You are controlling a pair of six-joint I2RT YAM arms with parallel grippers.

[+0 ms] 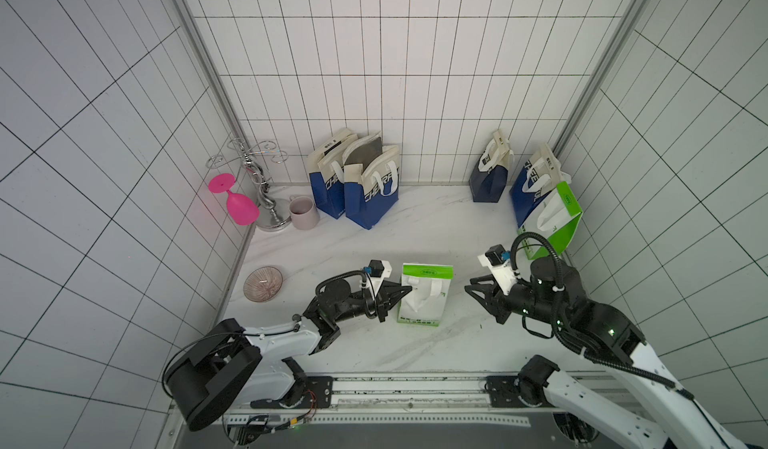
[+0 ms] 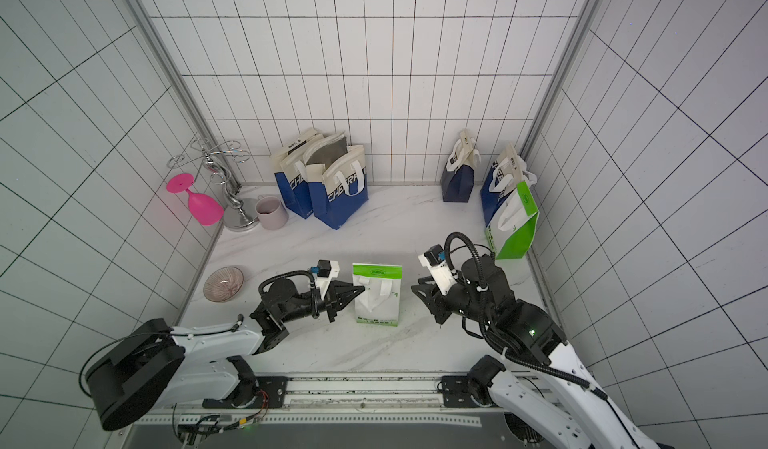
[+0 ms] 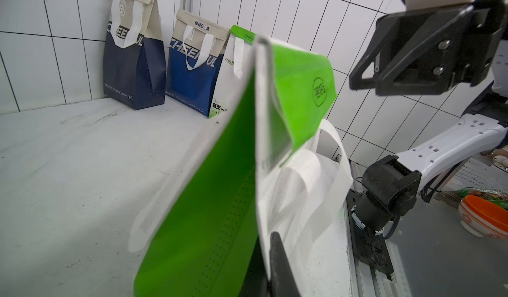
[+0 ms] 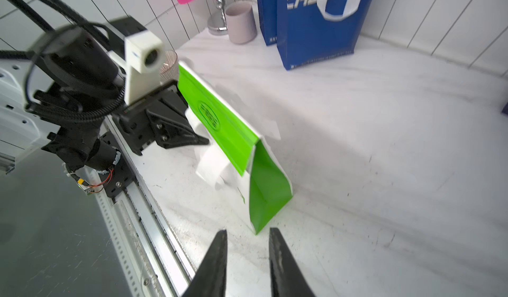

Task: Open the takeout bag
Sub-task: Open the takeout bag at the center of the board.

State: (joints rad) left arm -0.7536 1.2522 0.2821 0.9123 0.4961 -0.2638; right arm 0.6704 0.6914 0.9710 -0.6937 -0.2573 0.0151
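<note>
My left gripper [image 1: 407,289] is clamped shut on the left-hand edge of the green-and-white non-woven takeout bag [image 1: 424,297], which stands upright on the white marble-patterned tabletop [image 1: 415,226] in the lower centre of both top views. In a top view my closed tips [image 2: 360,289] meet that edge about halfway up the bag [image 2: 376,297], with the bag just to the right of them in the frame. In my left wrist view one black finger [image 3: 276,254] presses against the seam where the bag's white front face meets its green side panel [image 3: 220,199]. The bag's green top flap [image 3: 302,83] is folded down over the front face, and its white strap handles [image 3: 316,177] hang loose below the flap. My right gripper [image 1: 469,284] sits to the right of the bag in the frame, pointing toward it but apart from it, with bare tabletop between. In my right wrist view its jaws stand a little apart with nothing between them [image 4: 248,235], and the bag [image 4: 228,133] stands ahead of the tips, untouched on that side. I can see my left gripper [image 4: 198,140] there against the bag's far edge. Blue-and-cream paper bags [image 1: 370,201] stand along the back wall, upper centre of the frame, well apart from both my grippers.
</note>
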